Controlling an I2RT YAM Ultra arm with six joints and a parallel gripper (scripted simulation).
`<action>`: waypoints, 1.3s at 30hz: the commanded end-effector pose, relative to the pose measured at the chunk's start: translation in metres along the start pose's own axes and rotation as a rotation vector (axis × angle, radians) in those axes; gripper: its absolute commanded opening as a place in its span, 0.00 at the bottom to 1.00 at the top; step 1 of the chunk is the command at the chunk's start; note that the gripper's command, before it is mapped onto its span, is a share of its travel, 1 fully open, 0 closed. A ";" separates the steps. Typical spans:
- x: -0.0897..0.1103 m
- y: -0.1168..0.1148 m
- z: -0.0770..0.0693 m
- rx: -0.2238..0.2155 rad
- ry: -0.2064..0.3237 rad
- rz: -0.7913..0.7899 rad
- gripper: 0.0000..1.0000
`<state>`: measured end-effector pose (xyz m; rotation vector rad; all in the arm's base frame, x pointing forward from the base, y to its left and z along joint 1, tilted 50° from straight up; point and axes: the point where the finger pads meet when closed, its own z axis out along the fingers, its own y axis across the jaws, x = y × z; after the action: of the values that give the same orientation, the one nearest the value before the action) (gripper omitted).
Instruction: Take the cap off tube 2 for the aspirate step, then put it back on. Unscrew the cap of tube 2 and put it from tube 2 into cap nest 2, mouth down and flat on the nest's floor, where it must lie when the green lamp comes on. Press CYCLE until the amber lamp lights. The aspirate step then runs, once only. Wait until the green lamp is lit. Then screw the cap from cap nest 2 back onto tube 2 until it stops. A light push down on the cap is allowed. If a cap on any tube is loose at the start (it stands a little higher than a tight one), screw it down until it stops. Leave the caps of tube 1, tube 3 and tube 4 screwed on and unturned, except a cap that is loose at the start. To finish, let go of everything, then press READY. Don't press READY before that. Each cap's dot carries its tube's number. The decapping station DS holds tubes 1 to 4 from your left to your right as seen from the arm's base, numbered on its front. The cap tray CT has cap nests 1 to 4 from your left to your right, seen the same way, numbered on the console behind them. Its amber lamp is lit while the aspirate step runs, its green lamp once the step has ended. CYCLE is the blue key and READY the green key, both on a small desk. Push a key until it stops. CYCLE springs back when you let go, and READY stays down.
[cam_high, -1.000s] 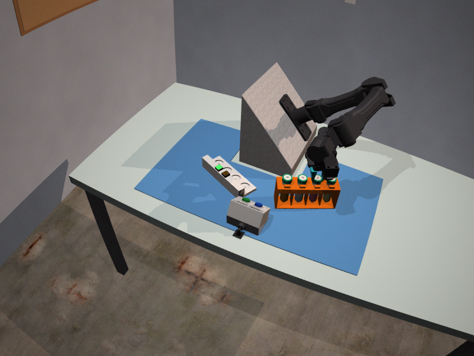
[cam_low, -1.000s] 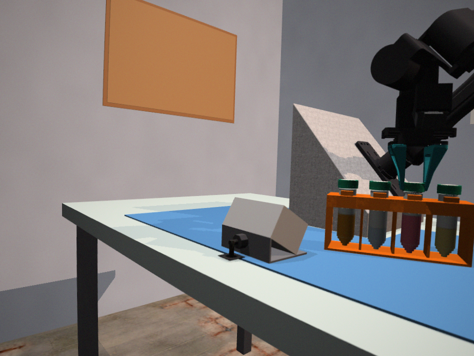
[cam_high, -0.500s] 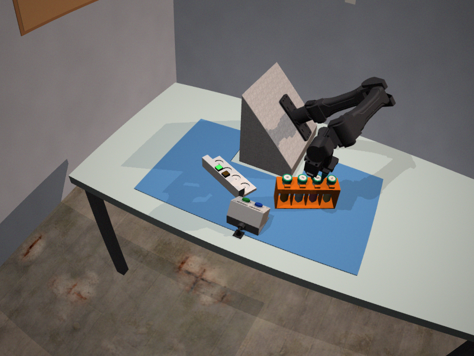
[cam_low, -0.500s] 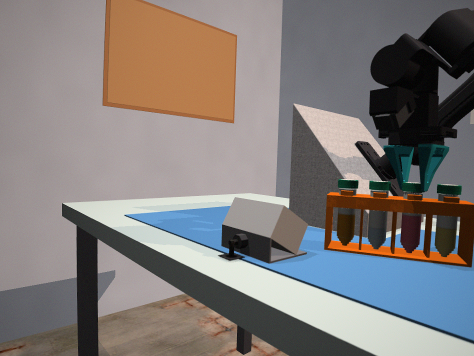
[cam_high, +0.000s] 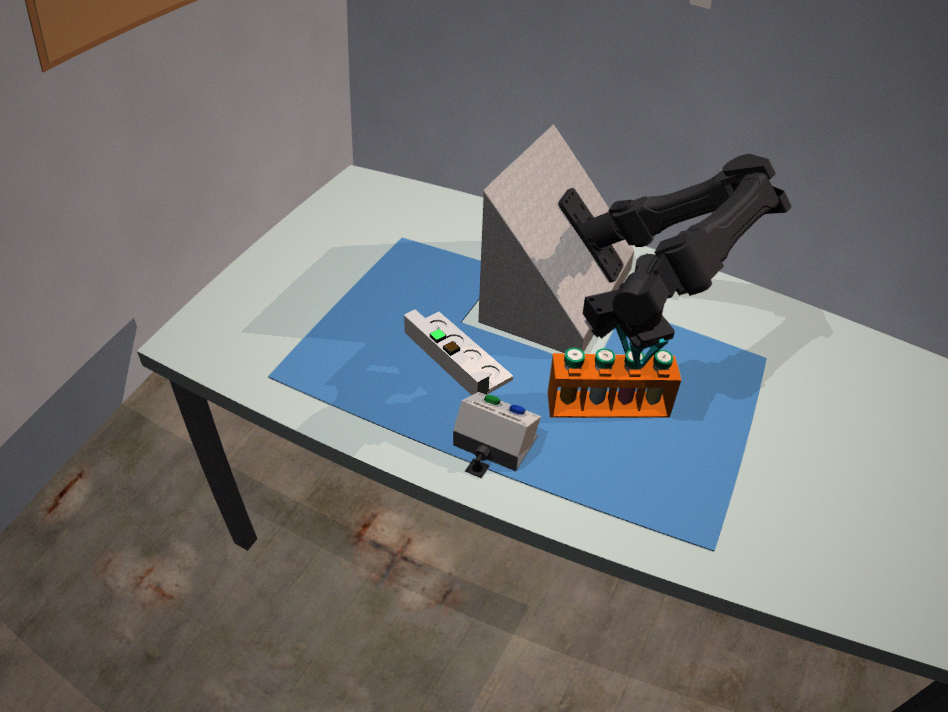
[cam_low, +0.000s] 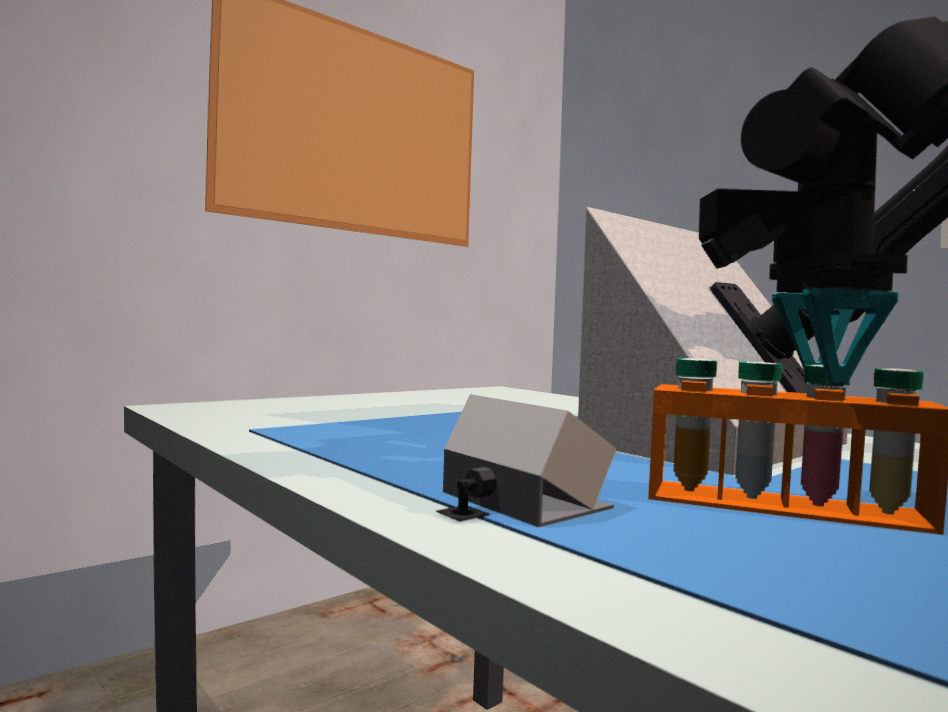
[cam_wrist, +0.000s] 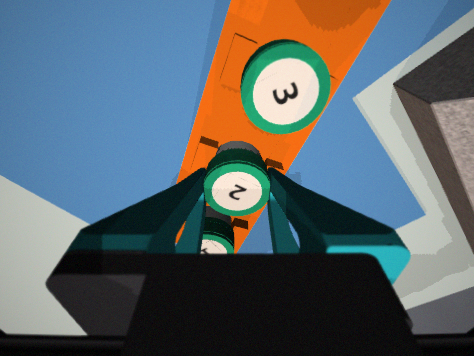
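Observation:
The orange decapping station (cam_high: 614, 385) holds four tubes with green caps. My gripper (cam_high: 636, 355) points straight down and is shut on the cap of tube 2 (cam_wrist: 236, 185), one finger on each side. The cap sits on its tube, second from the right in the top view. In the exterior view the teal fingers (cam_low: 827, 373) hide most of it. The cap of tube 3 (cam_wrist: 285, 87) stands free beyond it, and the cap of tube 1 (cam_wrist: 215, 243) is partly hidden under my fingers. The white cap tray (cam_high: 457, 346) has empty nests; its green lamp (cam_high: 437, 334) is lit and its amber lamp (cam_high: 451, 347) is dark.
The small key desk (cam_high: 496, 421) with the green READY key (cam_high: 492, 399) and the blue CYCLE key (cam_high: 518, 408) stands left of the station. The grey wedge (cam_high: 536, 245) carrying my arm's base rises just behind the station. A small black camera stand (cam_high: 477, 462) is at the desk's front.

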<state>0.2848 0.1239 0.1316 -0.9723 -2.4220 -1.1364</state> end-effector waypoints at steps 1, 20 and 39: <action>-0.002 0.000 -0.003 -0.005 -0.012 0.155 0.00; -0.002 0.000 -0.003 -0.005 -0.012 0.155 0.49; -0.002 0.000 -0.049 -0.004 -0.012 0.155 0.49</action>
<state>0.2917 0.0916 0.1594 -1.1469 -2.3187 -1.1011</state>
